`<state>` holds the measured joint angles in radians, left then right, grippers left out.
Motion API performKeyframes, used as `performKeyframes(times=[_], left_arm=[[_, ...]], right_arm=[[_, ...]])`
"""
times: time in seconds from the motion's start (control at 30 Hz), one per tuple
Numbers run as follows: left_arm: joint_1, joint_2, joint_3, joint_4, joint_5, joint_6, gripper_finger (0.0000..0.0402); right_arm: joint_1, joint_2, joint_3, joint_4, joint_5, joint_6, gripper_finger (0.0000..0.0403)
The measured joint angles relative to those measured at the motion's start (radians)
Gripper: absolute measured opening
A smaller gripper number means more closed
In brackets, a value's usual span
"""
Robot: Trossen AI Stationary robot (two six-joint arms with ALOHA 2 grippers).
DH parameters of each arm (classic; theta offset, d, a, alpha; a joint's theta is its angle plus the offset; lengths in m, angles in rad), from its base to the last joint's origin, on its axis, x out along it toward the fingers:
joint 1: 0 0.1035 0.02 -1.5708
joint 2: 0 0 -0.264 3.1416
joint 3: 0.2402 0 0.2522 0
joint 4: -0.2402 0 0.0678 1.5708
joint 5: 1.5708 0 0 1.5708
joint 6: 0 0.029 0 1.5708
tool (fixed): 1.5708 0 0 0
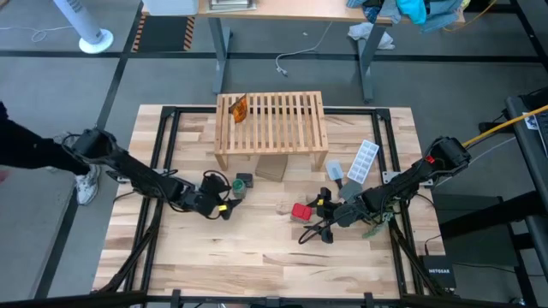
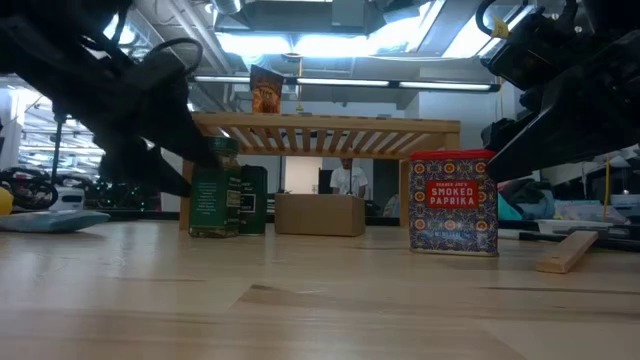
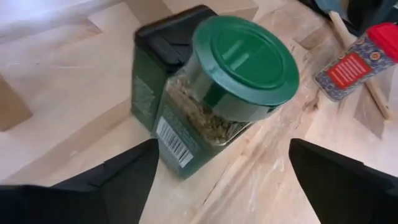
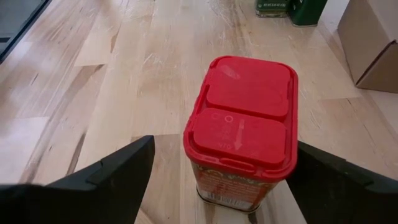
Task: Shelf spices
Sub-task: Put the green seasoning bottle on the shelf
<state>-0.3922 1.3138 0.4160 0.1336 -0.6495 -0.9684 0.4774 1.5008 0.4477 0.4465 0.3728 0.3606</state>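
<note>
- Pale plank bench carries a slatted wooden shelf; an orange packet sits on its top.
- Left tool moves with fingers apart just short of the green jar, which touches the dark box jar.
- Right tool has fingers apart on both sides of the red jar, upright in front of the shelf.
</note>
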Motion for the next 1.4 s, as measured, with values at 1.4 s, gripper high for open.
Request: performKeyframes(times=[1.4], left_arm=[[0.000,0.416,0.070,0.381,-0.252,0.060,0.0266]], right_arm=[[0.000,0.000,0.000,0.000,0.000,0.000,0.0342]])
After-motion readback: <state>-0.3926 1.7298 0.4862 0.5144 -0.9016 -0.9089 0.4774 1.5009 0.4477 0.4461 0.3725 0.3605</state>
